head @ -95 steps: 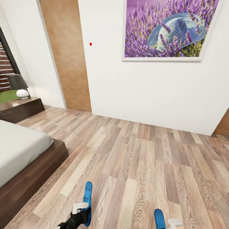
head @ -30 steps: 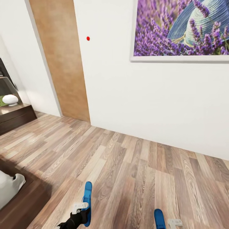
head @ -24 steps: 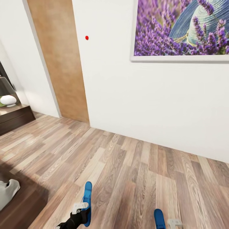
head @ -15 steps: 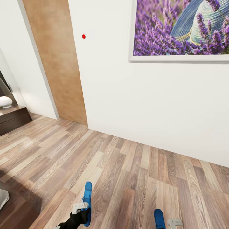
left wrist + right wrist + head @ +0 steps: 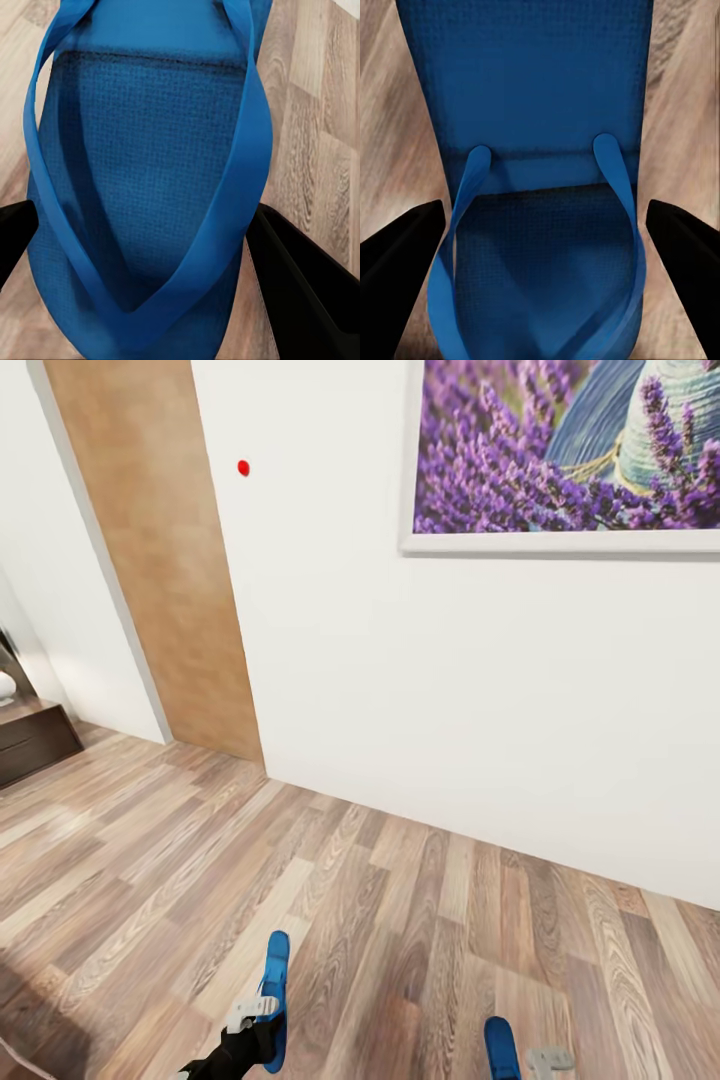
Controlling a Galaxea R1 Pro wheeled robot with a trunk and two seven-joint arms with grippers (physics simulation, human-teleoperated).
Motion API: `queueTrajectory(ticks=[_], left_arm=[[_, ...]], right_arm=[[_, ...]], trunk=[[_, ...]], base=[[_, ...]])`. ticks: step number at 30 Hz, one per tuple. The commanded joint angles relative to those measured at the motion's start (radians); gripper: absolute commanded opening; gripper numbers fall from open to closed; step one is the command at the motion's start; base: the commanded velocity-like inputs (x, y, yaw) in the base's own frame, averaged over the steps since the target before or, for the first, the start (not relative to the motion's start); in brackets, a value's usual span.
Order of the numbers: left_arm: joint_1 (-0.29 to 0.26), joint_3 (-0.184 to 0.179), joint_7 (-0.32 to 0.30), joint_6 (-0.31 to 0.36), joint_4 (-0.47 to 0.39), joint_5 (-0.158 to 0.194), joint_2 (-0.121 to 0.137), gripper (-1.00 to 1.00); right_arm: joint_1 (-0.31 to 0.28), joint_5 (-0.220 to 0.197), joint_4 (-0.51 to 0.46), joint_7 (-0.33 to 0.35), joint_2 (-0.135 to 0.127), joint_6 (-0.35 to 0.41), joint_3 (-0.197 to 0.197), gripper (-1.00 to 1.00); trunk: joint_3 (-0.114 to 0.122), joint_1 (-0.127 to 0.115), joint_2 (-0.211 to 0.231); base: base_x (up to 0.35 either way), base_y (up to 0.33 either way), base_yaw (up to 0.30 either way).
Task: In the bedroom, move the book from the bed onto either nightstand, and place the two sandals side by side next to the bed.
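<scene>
A lavender painting [image 5: 565, 450] hangs beside a wooden door [image 5: 150, 560].

The lavender painting [image 5: 562, 452] is cut off by the top and right edges. A dark nightstand [image 5: 33, 738] is cropped at the left edge. The right-hand sandal [image 5: 502, 1049] runs off the bottom edge.

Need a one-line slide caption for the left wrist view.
Bright blue flat sandal with blue straps held between the left tool's black fingers, above wood-plank floor.
</scene>
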Motion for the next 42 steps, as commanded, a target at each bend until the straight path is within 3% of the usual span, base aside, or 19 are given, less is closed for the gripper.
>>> queueTrajectory(ticks=[1, 26, 42], left_arm=[[-0.001, 0.004, -0.008, 0.000, 0.001, 0.006, 0.000, -1.00], [-0.001, 0.004, -0.008, 0.000, 0.001, 0.006, 0.000, -1.00], [-0.001, 0.004, -0.008, 0.000, 0.001, 0.006, 0.000, -1.00]], right_arm=[[-0.001, 0.008, 0.001, 0.006, 0.000, -0.003, -0.008, -1.00], [-0.001, 0.008, 0.001, 0.006, 0.000, -0.003, -0.007, -1.00], [-0.001, 0.008, 0.001, 0.004, 0.000, -0.003, -0.007, -1.00]], trunk=[[-0.001, 0.000, 0.000], [-0.001, 0.000, 0.000], [-0.001, 0.000, 0.000]], base=[[0.323, -0.104, 0.000], [0.327, -0.033, 0.002], [0.332, 0.000, 0.155]])
